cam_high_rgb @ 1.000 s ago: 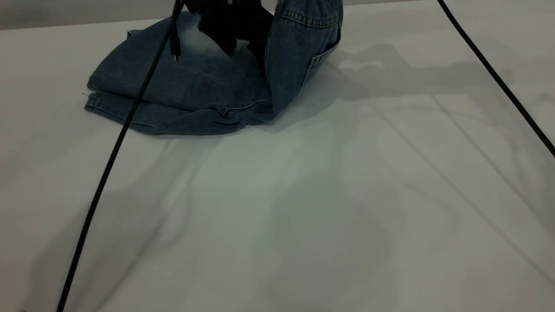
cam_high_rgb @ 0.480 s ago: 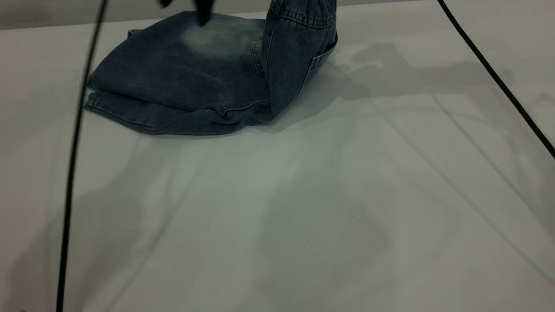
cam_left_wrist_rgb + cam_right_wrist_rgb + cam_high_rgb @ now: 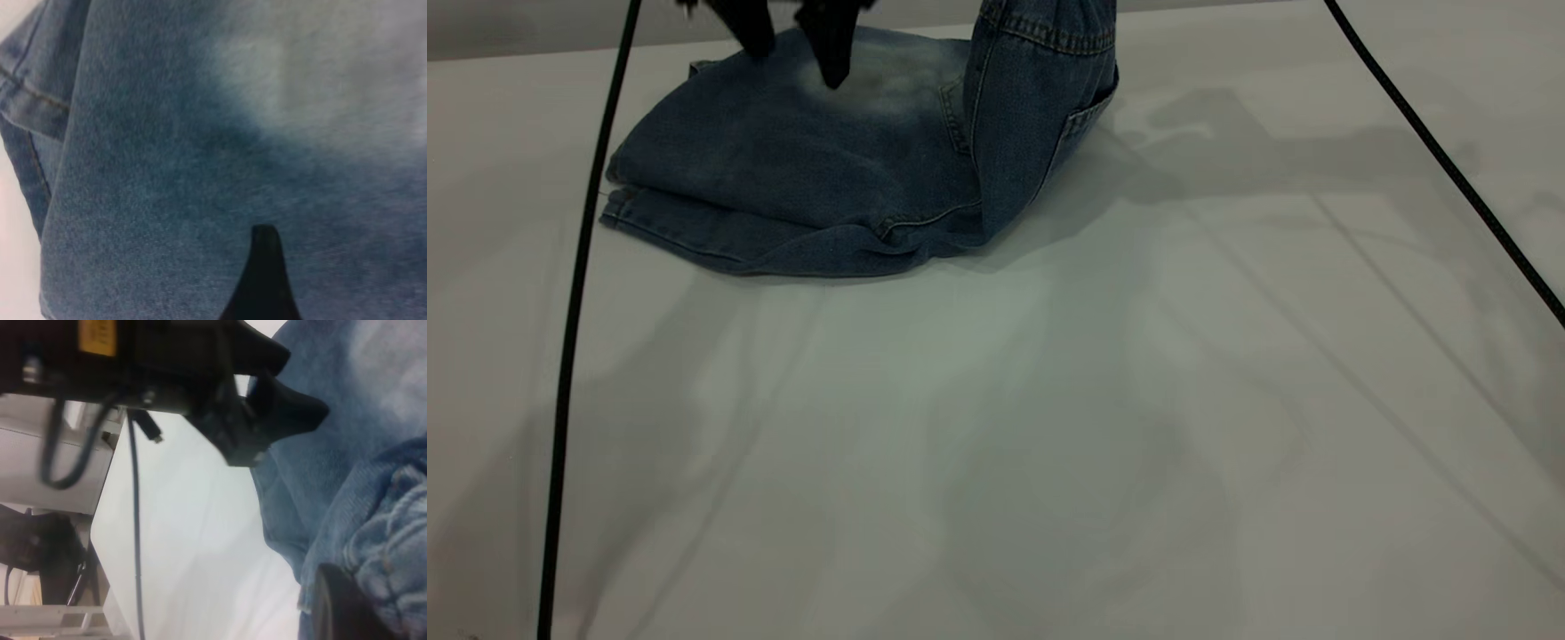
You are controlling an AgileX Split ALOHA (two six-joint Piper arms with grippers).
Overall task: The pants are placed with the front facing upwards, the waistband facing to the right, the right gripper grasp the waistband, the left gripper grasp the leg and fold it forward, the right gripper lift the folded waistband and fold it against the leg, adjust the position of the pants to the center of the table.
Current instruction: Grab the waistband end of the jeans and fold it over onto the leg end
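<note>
With the pants (image 3: pixel 800 187) at the frame's upper left, legs folded, my right gripper (image 3: pixel 347 600) pinches the waistband (image 3: pixel 1049 27) aloft for the last fold, left gripper (image 3: pixel 791 40) fingers spread above; centring on the tabletop (image 3: pixel 1094 427) remains.

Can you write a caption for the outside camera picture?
Left gripper hovers open over the folded pants while their waistband end is held up off the table.

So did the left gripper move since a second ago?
Yes. The left gripper has lifted off the pants and shifted left, away from the raised waistband; it now hovers open above the bleached patch.
</note>
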